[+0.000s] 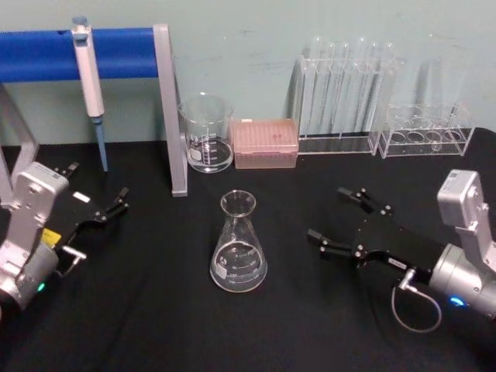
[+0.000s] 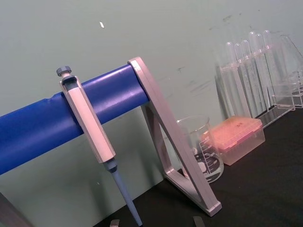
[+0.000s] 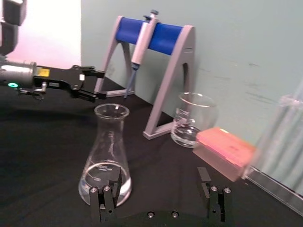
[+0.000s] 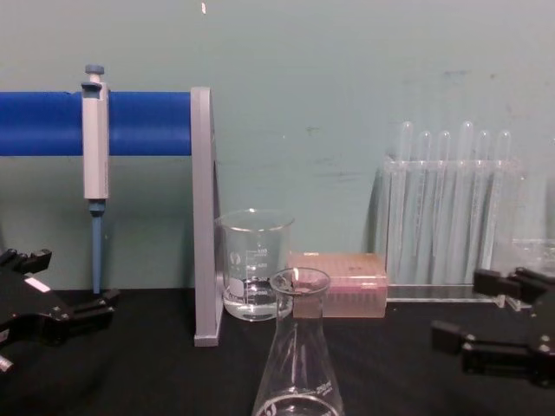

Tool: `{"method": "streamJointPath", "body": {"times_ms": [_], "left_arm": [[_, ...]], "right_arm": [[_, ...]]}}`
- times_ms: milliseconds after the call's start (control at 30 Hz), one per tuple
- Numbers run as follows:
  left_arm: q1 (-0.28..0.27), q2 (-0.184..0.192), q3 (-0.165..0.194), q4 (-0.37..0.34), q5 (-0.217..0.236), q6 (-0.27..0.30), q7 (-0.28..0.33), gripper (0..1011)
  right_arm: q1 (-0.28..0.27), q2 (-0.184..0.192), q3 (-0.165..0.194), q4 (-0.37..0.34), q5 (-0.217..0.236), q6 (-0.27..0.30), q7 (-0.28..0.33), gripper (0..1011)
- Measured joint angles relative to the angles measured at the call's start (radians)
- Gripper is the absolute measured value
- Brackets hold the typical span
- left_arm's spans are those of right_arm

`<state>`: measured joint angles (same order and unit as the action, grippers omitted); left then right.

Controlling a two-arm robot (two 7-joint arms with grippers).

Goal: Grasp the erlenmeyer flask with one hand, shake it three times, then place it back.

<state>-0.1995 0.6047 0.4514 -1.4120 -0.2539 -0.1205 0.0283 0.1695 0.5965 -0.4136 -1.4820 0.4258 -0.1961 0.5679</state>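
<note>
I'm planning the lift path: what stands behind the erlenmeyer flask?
Behind the erlenmeyer flask stand a glass beaker and a pink tip box, by the wall. In the chest view the flask's neck partly covers the box's left end.

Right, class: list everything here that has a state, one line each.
erlenmeyer flask: upright, ungrasped
beaker: upright
pipette: hung on stand
tip box: closed
test tubes: upside down in rack
left pincer: open, empty
right pincer: open, empty, beside flask
</note>
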Motion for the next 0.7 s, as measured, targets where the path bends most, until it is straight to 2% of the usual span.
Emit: {"method": "streamJointPath", "body": {"times_ms": [200, 700], "left_arm": [[0.0, 0.0, 0.0, 0.0, 0.0, 0.0, 0.0, 1001], [0.0, 0.0, 0.0, 0.0, 0.0, 0.0, 0.0, 1001]], "right_arm": [[0.027, -0.029, -0.013, 0.025, -0.016, -0.007, 0.043, 1000], [0.096, -0.086, -0.051, 0.1, -0.017, -0.01, 0.125, 1000]]}}
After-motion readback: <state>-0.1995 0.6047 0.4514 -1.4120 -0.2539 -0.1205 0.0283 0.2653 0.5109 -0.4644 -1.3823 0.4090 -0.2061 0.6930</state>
